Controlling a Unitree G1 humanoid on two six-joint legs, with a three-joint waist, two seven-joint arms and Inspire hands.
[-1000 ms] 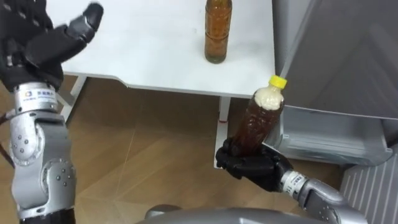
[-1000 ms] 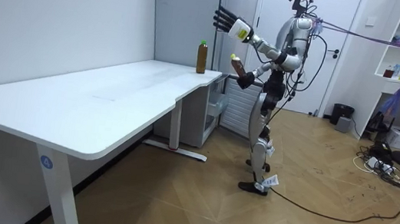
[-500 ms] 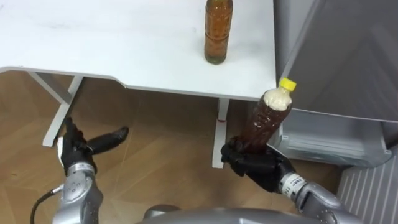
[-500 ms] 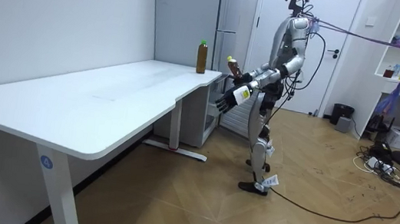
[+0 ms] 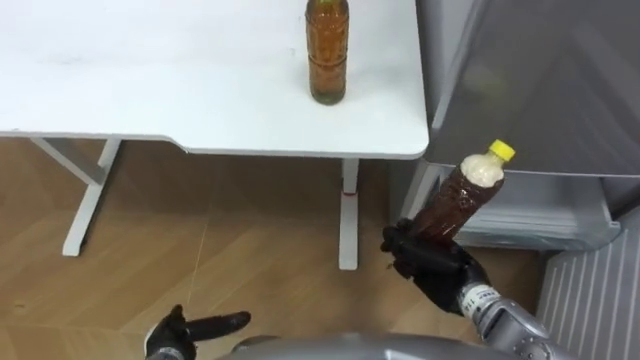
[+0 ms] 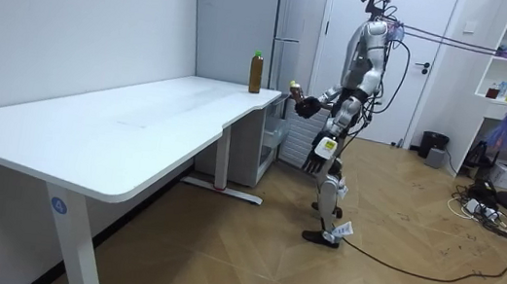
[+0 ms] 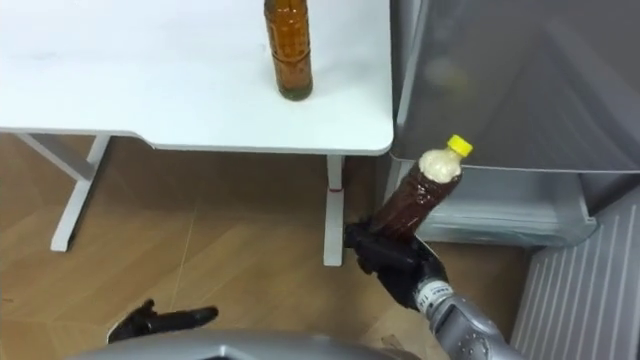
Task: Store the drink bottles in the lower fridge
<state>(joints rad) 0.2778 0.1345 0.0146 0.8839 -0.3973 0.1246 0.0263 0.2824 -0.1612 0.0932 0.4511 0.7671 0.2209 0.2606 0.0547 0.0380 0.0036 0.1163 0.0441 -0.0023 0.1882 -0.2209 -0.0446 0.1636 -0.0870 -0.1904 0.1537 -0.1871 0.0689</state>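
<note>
Left eye view: the left hand (image 5: 192, 328), which a second ago was raised over the table (image 5: 150, 90) and half a second ago was beside it, now hangs low at the picture's bottom edge above the wooden floor (image 5: 250, 250), its fingers loose and straight, holding nothing. In the room view the same arm hangs down at the robot's hip, and the robot stands at the table's far end, just beside the fridge (image 5: 540, 80). The right hand (image 5: 432, 266) is still wrapped round the base of a brown drink bottle (image 5: 458, 203), which now leans further toward the fridge than before. A second brown bottle (image 5: 327, 50) stands upright on the white table near its right edge, well apart from both hands. The table's leg (image 5: 348, 215) rises just left of the right hand. The fridge's grey front fills the upper right, and its lower part (image 5: 540, 215) lies directly behind the held bottle; whether that part is open I cannot tell. The held bottle's long axis is tilted, base down-left in the fingers, yellow cap (image 5: 501, 151) up-right against the fridge front.
</note>
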